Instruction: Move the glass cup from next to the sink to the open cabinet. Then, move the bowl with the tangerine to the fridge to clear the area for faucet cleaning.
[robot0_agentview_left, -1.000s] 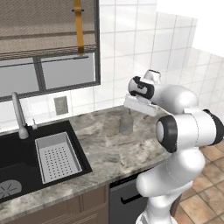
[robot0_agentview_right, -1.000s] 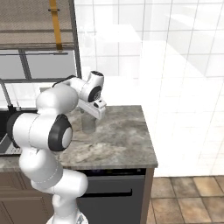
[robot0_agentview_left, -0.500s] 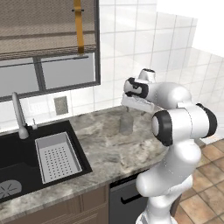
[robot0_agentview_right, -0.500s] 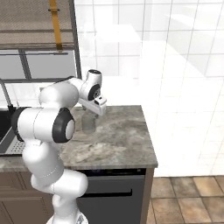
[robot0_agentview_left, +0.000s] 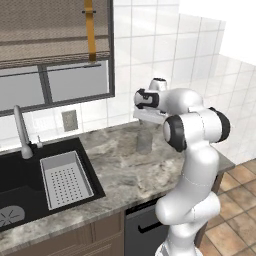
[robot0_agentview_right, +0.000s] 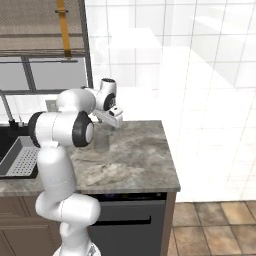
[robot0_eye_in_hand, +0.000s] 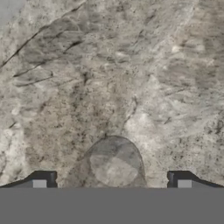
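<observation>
Grey marble worktop (robot0_agentview_left: 120, 172), glass cup (robot0_agentview_left: 144, 141) standing mid-slab, well clear of every edge.
End effector (robot0_eye_in_hand: 112, 181) hangs just above the cup, fingers spread wide, gripping nothing; sink (robot0_agentview_left: 20, 180) lies leftward, white tiled wall behind.

The glass cup (robot0_eye_in_hand: 114, 162) looks clear and smooth; the counter (robot0_agentview_left: 125, 172) is mottled grey stone, softly polished.

Glass cups: one (robot0_agentview_left: 144, 140) stood on the counter (robot0_agentview_left: 120, 170).
Sinks: one (robot0_agentview_left: 20, 175), left of the cup.
Faucets: one (robot0_agentview_left: 21, 131), at the sink's far side.
Strainer baskets: one (robot0_agentview_left: 65, 179), in the sink.
Windows: one (robot0_agentview_left: 55, 87).
Wall sockets: one (robot0_agentview_left: 69, 120).
</observation>
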